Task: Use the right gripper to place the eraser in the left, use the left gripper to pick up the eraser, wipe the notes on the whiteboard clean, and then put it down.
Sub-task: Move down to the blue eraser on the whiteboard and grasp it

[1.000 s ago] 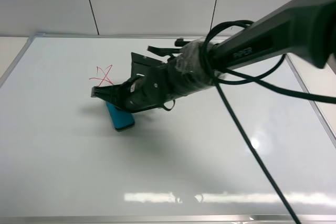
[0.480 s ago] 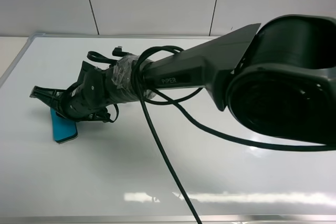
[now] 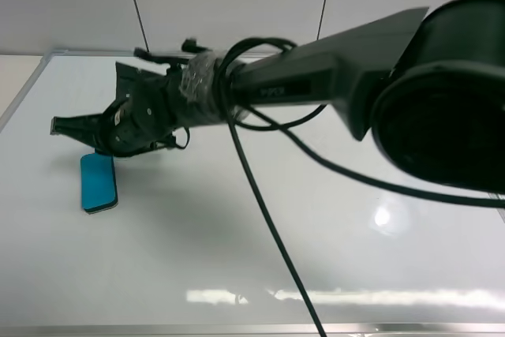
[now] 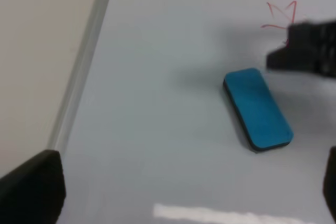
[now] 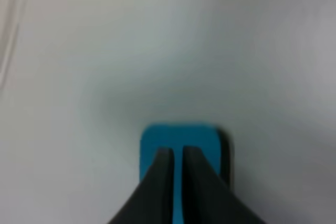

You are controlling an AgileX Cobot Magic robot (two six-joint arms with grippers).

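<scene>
- Your right end effector [image 3: 57, 125] is closed: in the right wrist view its two pointed black jaws [image 5: 173, 153] meet with only a sliver between them and grip nothing.
- Its tip hangs just above the eraser [image 3: 99, 181], clear of it. From the high camera it points toward the left edge of the whiteboard [image 3: 316, 266].
- Your left end effector [image 4: 191, 182] is open wide. Its dark fingers [image 4: 31, 190] show only at the two lower corners of its own view, with nothing between them but board.
- The eraser [image 4: 257, 108] lies flat on the whiteboard, teal face up and thin dark felt underneath. Nothing touches it.
- It sits on the left part of the board, between the silver frame [image 4: 84, 77] and the notes [image 4: 281, 17].
- The notes, a thin red scribble, are near the eraser's far end. In the left wrist view the blurred black tip of the right end effector [image 4: 307, 51] covers part of them. From the high camera the arm hides them.
- Behind the right jaws comes the wrist wrapped in clear tape [image 3: 201, 84], with a black cable [image 3: 260, 187] looping off it and trailing down across the board.
- The right arm [image 3: 316, 76] stretches almost level from the right of the high view across the middle, its big joint [image 3: 442, 108] close to the lens.
- A beige surface [image 4: 37, 51] lies outside the frame.
</scene>
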